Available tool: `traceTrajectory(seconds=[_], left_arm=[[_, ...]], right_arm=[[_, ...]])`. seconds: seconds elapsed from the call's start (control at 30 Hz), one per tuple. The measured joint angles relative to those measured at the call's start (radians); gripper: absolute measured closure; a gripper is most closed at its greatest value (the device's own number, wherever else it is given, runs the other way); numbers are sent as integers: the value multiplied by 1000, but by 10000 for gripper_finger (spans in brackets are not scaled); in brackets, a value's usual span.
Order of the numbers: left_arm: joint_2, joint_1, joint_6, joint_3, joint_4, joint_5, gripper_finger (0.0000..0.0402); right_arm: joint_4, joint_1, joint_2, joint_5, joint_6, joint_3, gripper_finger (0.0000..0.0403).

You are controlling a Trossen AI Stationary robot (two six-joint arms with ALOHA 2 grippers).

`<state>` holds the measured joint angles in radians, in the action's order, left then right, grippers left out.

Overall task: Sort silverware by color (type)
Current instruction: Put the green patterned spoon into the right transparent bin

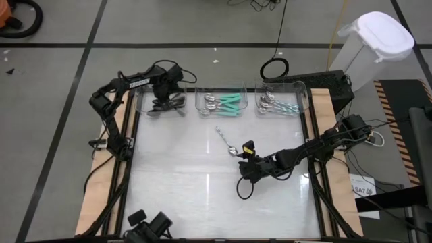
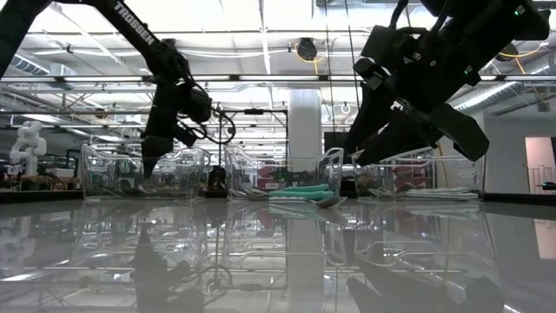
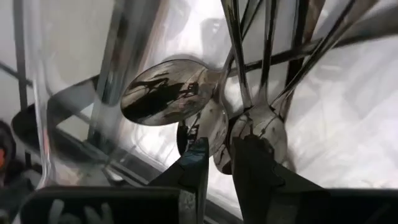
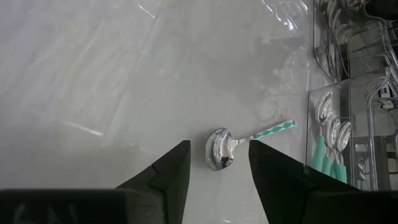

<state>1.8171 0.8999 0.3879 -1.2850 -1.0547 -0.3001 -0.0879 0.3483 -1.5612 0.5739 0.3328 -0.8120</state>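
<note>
A silver spoon (image 4: pixel 221 149) with a teal-and-white patterned handle (image 4: pixel 273 129) lies flat on the white table (image 1: pixel 175 175), near the middle (image 1: pixel 227 143). My right gripper (image 4: pixel 219 163) is open and hovers above the spoon's bowl, one finger on each side, touching nothing. My left gripper (image 3: pixel 219 163) points down into the left clear bin (image 1: pixel 145 101), just above several dark spoons (image 3: pixel 168 93). Its fingers stand a narrow gap apart and hold nothing.
Three clear bins stand in a row at the far edge. The left one holds dark spoons, the middle one (image 1: pixel 221 101) teal-handled spoons, and the right one (image 1: pixel 280 102) pale patterned-handled spoons. A wooden frame (image 1: pixel 324 135) borders the table. A black cable loop (image 1: pixel 243 189) lies near my right arm.
</note>
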Motion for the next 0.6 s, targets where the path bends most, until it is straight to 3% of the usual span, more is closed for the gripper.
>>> traceTrajectory(seconds=[0.17,0.37,0.6], left_arm=[[-51,-40,-121,-1,-6,0,330],[-192,-90,-244,-1,-7,79,330],[-341,-241,-280,-1,16,163,330]], right_arm=[[0,0,0,5,-10,0,245],[2,-16,0,5,-65,0,245],[46,-57,0,0,-87,0,245]])
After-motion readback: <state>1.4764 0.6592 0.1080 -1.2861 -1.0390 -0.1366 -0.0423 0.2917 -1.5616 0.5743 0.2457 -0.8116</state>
